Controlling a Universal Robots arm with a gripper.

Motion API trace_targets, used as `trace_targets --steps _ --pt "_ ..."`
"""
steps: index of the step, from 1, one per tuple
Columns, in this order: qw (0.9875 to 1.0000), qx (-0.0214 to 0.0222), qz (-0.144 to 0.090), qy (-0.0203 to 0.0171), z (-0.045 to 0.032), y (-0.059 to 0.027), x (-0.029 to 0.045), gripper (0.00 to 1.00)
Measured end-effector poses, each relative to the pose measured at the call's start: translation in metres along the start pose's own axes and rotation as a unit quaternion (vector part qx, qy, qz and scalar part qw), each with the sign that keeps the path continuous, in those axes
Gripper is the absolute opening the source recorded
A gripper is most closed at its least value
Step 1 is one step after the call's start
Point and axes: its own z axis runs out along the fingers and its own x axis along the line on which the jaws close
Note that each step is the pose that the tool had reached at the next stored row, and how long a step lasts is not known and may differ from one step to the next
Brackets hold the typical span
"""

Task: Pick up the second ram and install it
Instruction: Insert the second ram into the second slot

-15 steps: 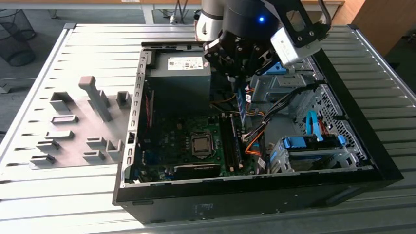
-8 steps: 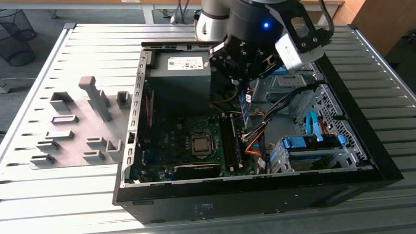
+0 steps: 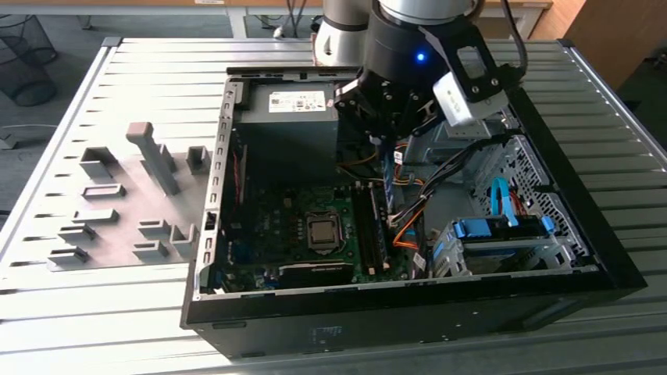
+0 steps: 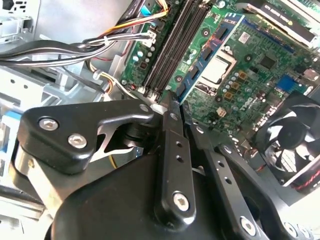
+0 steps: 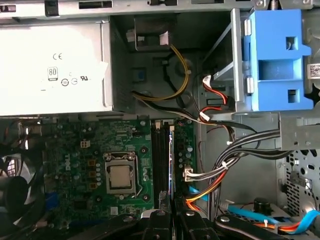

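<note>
Black metal gripper [image 4: 172,100] fills the foreground of the second wrist view. Its two fingers [image 4: 172,145] are drawn together, pinching the second ram [image 5: 171,160], a long, thin, green-blue circuit-board stick. In the first wrist view the stick appears edge-on as a narrow blue line. In the exterior view it hangs beneath the gripper [image 3: 388,142] as a slim strip [image 3: 391,183], above the board and running roughly parallel to the slots below. It sits just beside the pair of long black memory slots [image 5: 160,160] on the green motherboard [image 5: 90,145]. Whether its lower edge touches a slot cannot be determined. A square silver processor socket [image 5: 121,176] lies near the slots, on the side away from the bundled black, orange and red cables [image 5: 240,150]. A round black cooling fan [image 4: 290,135] stands at the board's edge. A pale grey metal power supply box [image 5: 50,65] occupies one end of the open black computer case [image 3: 417,328], and a bright blue plastic drive bracket [image 5: 275,60] is mounted in the drive cage. The case lies on its side on a grey slatted metal table [image 3: 105,328]. To the exterior view's left of the case rests a flat grey plastic fixture plate with upright blocks [image 3: 115,226], well apart from the gripper.
</note>
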Motion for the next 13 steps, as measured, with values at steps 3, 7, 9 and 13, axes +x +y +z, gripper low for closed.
trace_targets --steps 3,7,9,13 --pt "0.9997 -0.0001 -0.026 0.0 0.0056 0.0 0.0 0.14" --pt "0.9995 -0.0001 -0.032 -0.0001 0.0127 0.0001 -0.0001 0.14" --pt "0.9995 -0.0001 -0.032 0.0 0.0164 0.0001 -0.0003 0.14" --pt "0.9994 -0.0001 -0.034 0.0001 0.0237 0.0002 -0.0005 0.14"
